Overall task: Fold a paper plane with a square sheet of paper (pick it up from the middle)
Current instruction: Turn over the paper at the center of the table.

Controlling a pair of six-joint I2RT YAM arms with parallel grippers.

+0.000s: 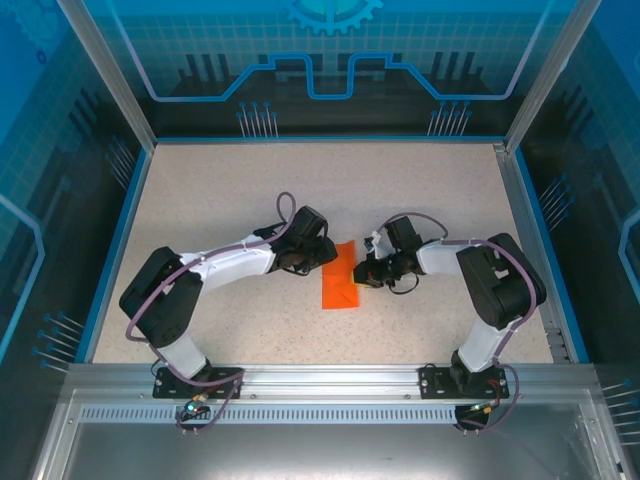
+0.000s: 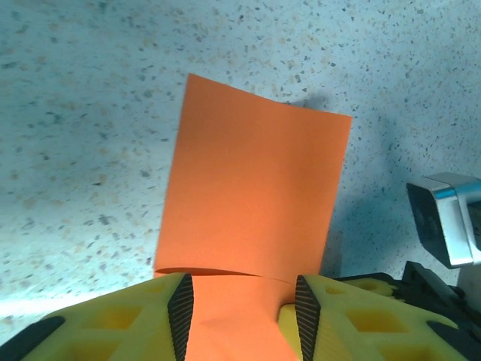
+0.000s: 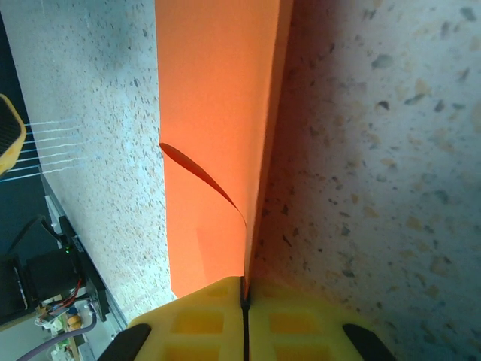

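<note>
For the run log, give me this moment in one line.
paper: orange sheet, folded over, between grippers | left gripper: open above sheet | right gripper: shut on sheet edge

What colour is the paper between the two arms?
The square sheet of paper is plain bright orange, clearest in the left wrist view.

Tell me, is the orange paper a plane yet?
Not yet. Done: the orange sheet is folded over into a long doubled strip. In hand: the right gripper is shut on one edge, and the left gripper is empty, its open jaws above the sheet. Left: no pointed nose or wings show, so most folds probably remain.
</note>
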